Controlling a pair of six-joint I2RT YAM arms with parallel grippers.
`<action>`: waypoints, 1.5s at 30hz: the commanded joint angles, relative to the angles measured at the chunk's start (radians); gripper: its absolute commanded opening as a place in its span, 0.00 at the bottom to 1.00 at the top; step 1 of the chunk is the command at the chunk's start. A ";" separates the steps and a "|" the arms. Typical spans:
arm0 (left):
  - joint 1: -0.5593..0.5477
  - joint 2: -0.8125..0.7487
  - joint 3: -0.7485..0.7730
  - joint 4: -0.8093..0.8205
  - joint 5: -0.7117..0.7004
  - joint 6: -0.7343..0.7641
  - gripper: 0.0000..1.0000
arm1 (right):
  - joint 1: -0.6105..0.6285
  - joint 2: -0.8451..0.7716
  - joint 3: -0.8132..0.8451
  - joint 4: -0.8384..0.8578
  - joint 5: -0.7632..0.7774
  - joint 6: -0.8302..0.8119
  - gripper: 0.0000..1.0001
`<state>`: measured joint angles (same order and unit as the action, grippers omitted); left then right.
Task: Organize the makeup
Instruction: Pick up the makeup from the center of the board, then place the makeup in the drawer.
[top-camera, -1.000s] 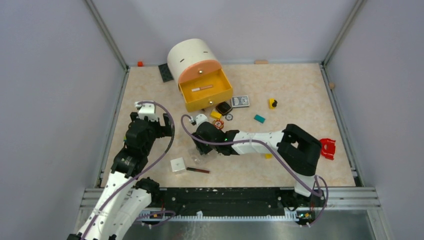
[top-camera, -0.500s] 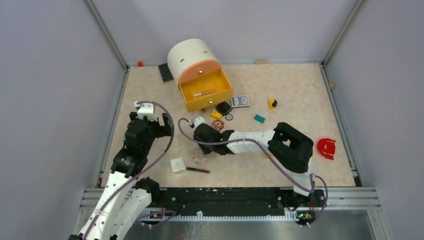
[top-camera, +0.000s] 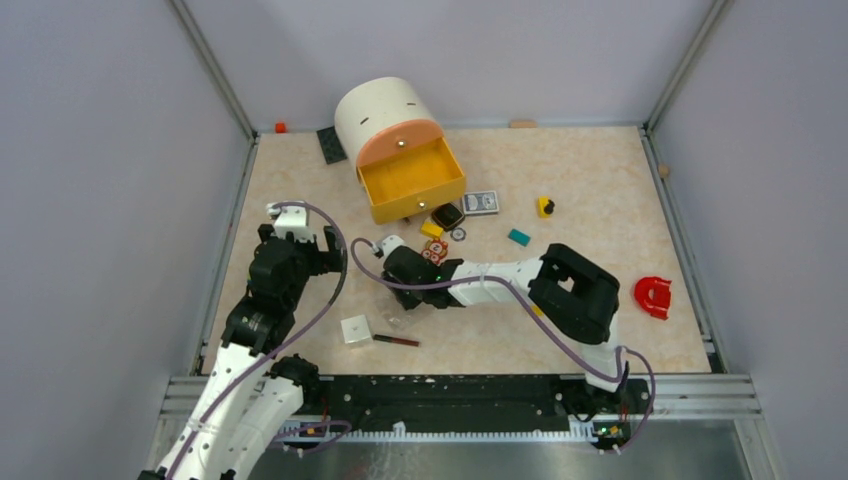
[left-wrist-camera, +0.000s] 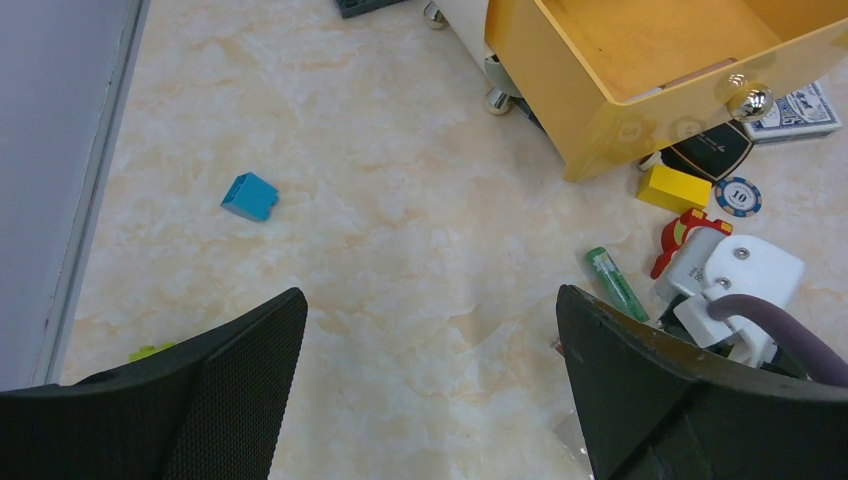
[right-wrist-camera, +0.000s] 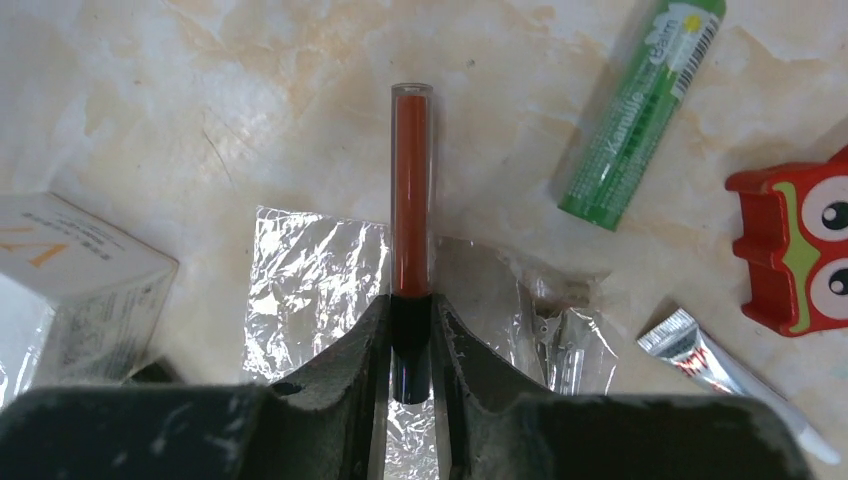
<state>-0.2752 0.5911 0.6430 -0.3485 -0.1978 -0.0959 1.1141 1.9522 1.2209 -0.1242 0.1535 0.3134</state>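
Observation:
My right gripper (right-wrist-camera: 410, 305) is shut on the black cap of a red lip-gloss tube (right-wrist-camera: 411, 190), held over a clear pouch (right-wrist-camera: 310, 265) on the table. In the top view it (top-camera: 397, 292) sits left of centre, above the pouch (top-camera: 398, 320). A green tube (right-wrist-camera: 640, 110) lies to its right, and also shows in the left wrist view (left-wrist-camera: 616, 284). A small silver tube (right-wrist-camera: 715, 365) lies by the pouch. A dark-red pencil (top-camera: 397, 340) lies near the front. A black compact (top-camera: 447, 215) sits by the drawer. My left gripper (left-wrist-camera: 430, 380) is open and empty over bare table.
The yellow drawer (top-camera: 412, 180) stands open under the cream cabinet (top-camera: 380, 115). A white box (top-camera: 355, 329) sits left of the pouch. A red owl toy (right-wrist-camera: 795, 240), a yellow block (left-wrist-camera: 673, 188), a poker chip (left-wrist-camera: 739, 196), a card deck (top-camera: 481, 203) and a blue block (left-wrist-camera: 249, 196) lie around.
My right arm has come down slightly, its gripper now shut on the tube. The light stick seen in the drawer no longer shows from above. The left arm has not moved.

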 joint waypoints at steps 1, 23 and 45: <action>0.007 -0.013 0.000 0.046 0.013 -0.006 0.99 | 0.000 0.030 0.052 -0.020 -0.016 -0.012 0.14; 0.013 -0.024 0.000 0.047 0.017 -0.007 0.99 | -0.185 -0.403 0.111 0.068 0.052 -1.255 0.00; 0.022 -0.028 -0.002 0.049 0.019 -0.007 0.99 | -0.476 0.113 0.825 -0.473 -0.612 -1.401 0.13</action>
<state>-0.2611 0.5732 0.6430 -0.3447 -0.1902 -0.0990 0.6373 2.0521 2.0090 -0.5678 -0.3912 -1.0904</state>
